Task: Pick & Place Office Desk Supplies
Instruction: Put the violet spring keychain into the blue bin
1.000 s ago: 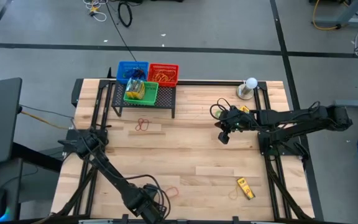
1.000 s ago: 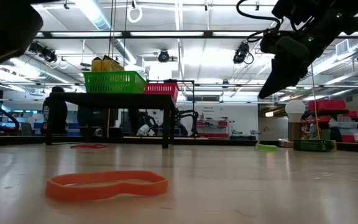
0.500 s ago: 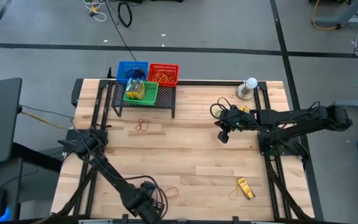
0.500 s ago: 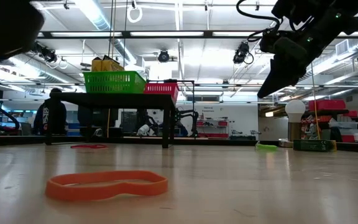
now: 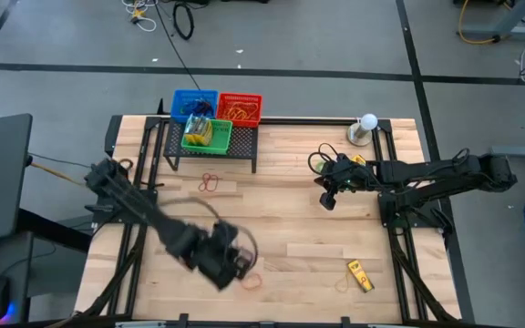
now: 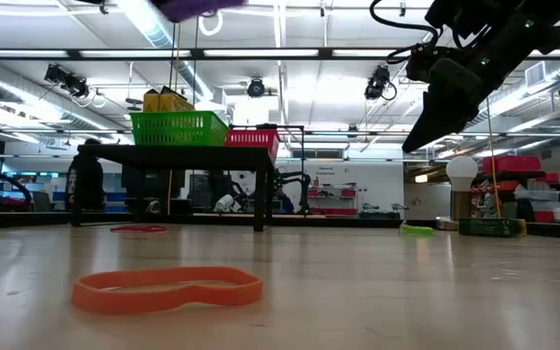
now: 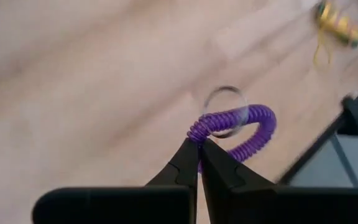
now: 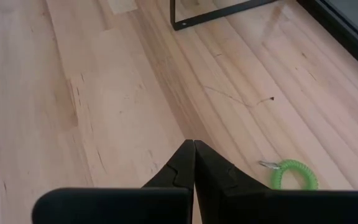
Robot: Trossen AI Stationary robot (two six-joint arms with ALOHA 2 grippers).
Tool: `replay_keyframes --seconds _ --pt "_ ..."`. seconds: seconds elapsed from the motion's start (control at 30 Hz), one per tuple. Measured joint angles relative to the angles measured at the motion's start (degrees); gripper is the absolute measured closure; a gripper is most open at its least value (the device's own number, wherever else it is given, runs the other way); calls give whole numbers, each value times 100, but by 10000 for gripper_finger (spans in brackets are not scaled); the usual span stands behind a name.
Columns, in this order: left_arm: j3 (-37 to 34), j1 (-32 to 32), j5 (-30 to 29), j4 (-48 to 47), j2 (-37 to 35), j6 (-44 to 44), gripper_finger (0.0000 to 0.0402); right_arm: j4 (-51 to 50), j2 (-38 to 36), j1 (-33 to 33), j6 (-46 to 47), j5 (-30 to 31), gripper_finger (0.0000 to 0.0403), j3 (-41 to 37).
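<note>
Since the earlier high view the left hand [image 5: 229, 264] has swung up from the worktop's [image 5: 335, 200] near edge toward the middle and now sits just beside the orange rubber band [image 5: 252, 280], while the right hand [image 5: 327, 199] has stayed above the boards well to the right of the black rack [image 5: 210, 150] carrying the green basket [image 5: 207, 135], and a yellow crayon box [image 5: 360, 274] lies right of the orange band. In the low view the orange band [image 6: 166, 289] lies flat on the worktop with the right hand [image 6: 426, 131] hanging high over to its right, well apart. In the left wrist view the left hand [image 7: 199, 147] is pinching a purple coiled loop [image 7: 236, 127] lifted off the wood, and in the right wrist view the right hand [image 8: 193, 144] is pressed together on nothing, with a green coiled loop [image 8: 293, 173] lying near it.
</note>
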Motion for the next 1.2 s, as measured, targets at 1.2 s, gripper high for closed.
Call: replay_keyframes --seconds 1.2 --pt "4 7571 -171 649 -2813 6002 393 740 0 1 681 382 396 0"
